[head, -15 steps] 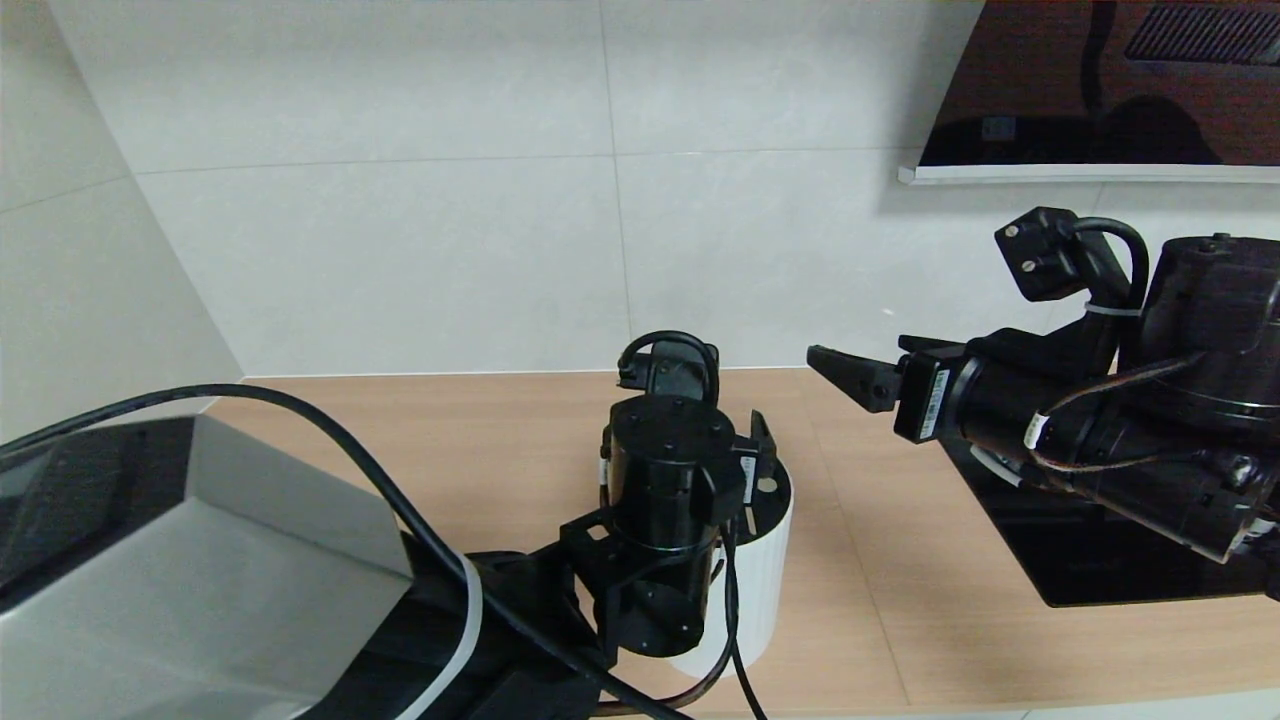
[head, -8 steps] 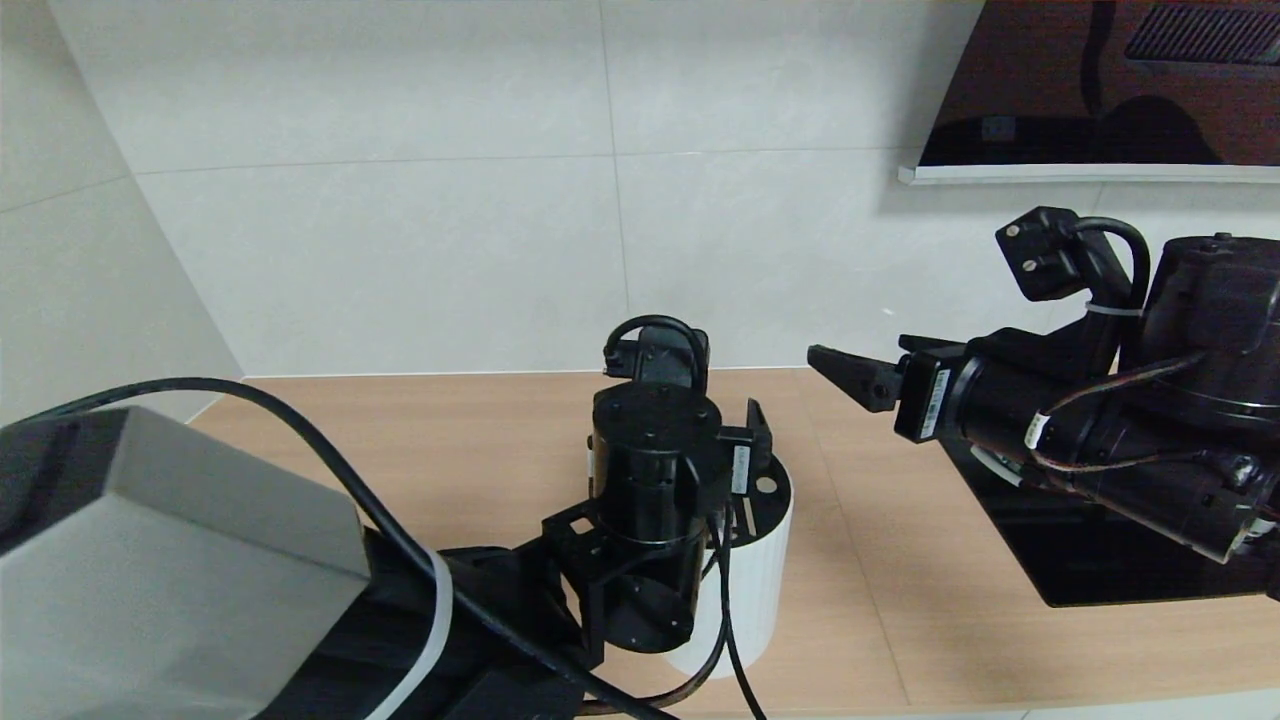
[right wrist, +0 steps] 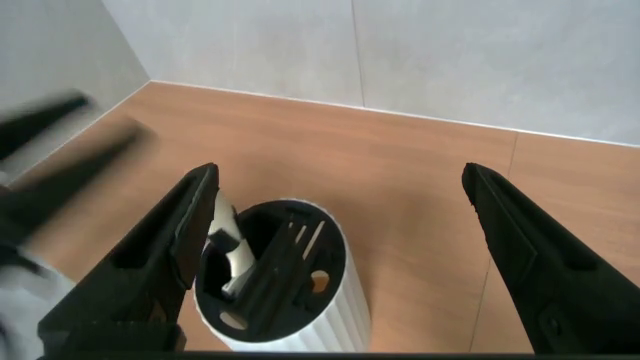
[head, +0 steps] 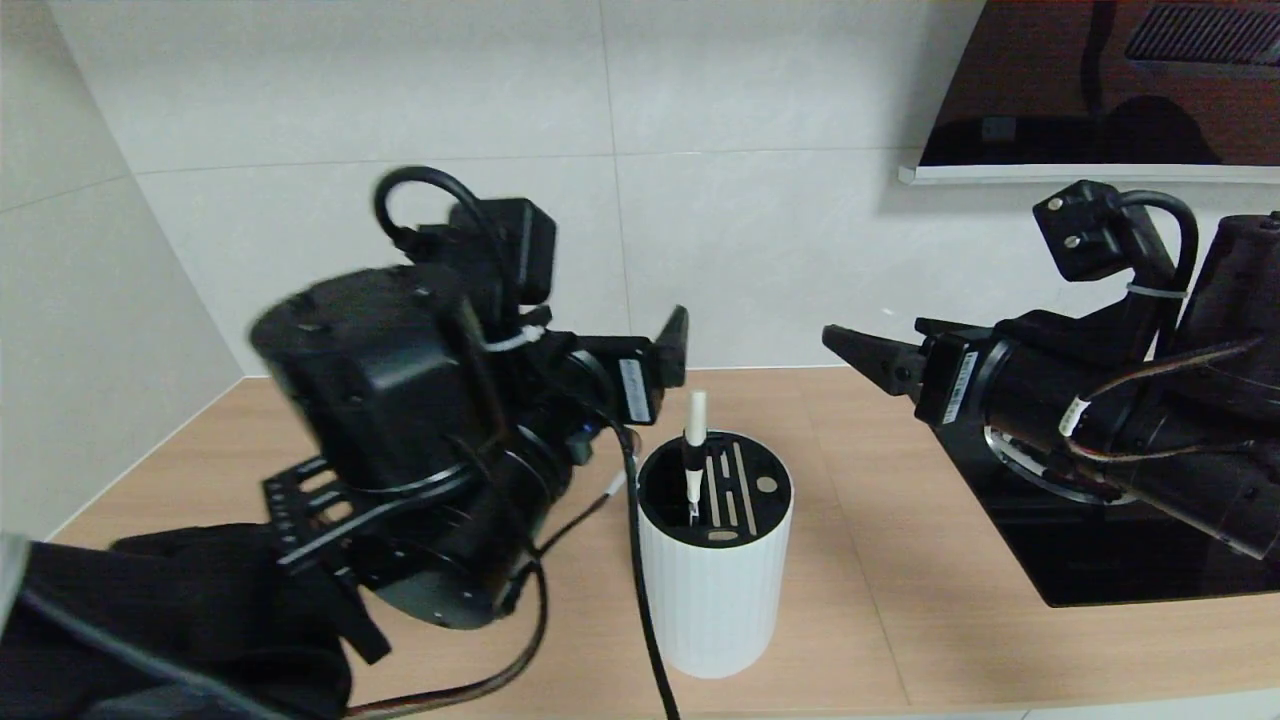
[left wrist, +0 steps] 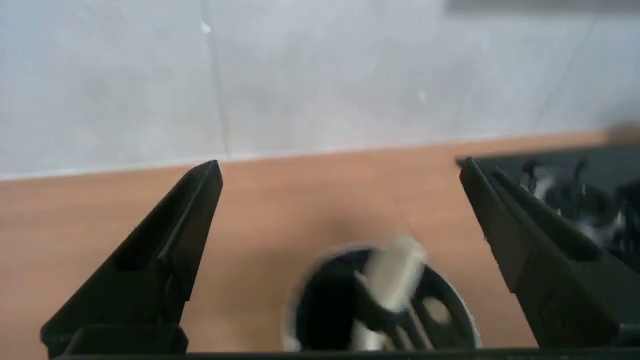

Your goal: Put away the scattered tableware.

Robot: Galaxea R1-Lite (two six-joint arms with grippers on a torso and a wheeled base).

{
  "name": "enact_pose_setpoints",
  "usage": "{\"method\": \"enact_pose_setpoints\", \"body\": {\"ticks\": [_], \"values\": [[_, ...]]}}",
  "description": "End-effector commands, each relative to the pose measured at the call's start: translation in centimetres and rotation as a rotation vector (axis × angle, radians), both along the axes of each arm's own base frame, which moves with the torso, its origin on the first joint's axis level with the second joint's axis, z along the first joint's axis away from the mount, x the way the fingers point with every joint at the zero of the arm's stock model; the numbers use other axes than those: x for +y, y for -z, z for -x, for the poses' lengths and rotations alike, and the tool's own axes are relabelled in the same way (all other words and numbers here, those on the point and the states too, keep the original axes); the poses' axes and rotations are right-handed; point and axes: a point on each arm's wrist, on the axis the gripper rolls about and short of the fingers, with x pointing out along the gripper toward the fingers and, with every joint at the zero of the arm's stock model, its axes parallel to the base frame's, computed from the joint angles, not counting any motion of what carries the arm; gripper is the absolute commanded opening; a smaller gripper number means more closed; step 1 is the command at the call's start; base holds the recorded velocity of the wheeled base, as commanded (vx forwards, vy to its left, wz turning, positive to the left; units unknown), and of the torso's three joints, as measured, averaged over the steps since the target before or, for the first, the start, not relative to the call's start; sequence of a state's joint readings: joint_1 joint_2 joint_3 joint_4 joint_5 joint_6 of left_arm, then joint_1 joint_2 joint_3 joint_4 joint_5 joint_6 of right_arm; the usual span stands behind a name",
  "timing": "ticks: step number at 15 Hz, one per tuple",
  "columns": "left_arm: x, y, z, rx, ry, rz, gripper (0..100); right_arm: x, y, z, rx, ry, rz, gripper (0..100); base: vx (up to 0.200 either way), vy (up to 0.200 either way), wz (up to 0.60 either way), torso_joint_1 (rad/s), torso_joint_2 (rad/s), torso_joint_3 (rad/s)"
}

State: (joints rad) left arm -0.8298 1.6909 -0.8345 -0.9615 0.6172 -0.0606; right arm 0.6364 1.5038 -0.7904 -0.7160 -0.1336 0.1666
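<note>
1. Now the left gripper (left wrist: pixel 337 178) has lifted up and back off the white holder (head: pixel 715 585), jaws wide open and empty.
2. A white-handled utensil (head: pixel 694 425) stands upright in that holder on the bench (head: pixel 860 610); this piece looks stowed.
3. The right gripper (right wrist: pixel 340 180) hovers nearby, jaws open.

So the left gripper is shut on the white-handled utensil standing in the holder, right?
Not quite. The left gripper is open, not shut on the utensil. The left wrist view shows its fingers spread wide, with the utensil apart from both. The rest holds: the white-handled utensil stands in the holder.
</note>
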Motion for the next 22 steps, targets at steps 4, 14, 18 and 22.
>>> {"method": "enact_pose_setpoints", "body": {"ticks": [4, 14, 18, 22], "values": [[12.7, -4.1, 3.9, -0.158, -0.190, 0.072, 100, -6.1, -2.2, 4.1, -0.099, 0.131, -0.065, 100, 0.000, 0.000, 0.00, 0.000, 0.00, 0.000], [22.4, -1.2, 20.6, -0.142, -0.392, 0.008, 100, -15.2, 1.7, 19.6, -0.238, 0.371, -0.081, 100, 0.000, 0.000, 0.00, 0.000, 0.00, 0.000], [23.3, 1.6, 25.0, -0.166, -0.427, -0.001, 100, -16.0, 4.3, 24.2, -0.295, 0.444, -0.048, 100, 0.000, 0.000, 0.00, 0.000, 0.00, 0.000], [23.5, 4.1, 27.4, -0.162, -0.433, -0.008, 100, -15.8, 7.0, 26.5, -0.305, 0.497, 0.020, 100, 0.000, 0.000, 0.00, 0.000, 0.00, 0.000]]}}
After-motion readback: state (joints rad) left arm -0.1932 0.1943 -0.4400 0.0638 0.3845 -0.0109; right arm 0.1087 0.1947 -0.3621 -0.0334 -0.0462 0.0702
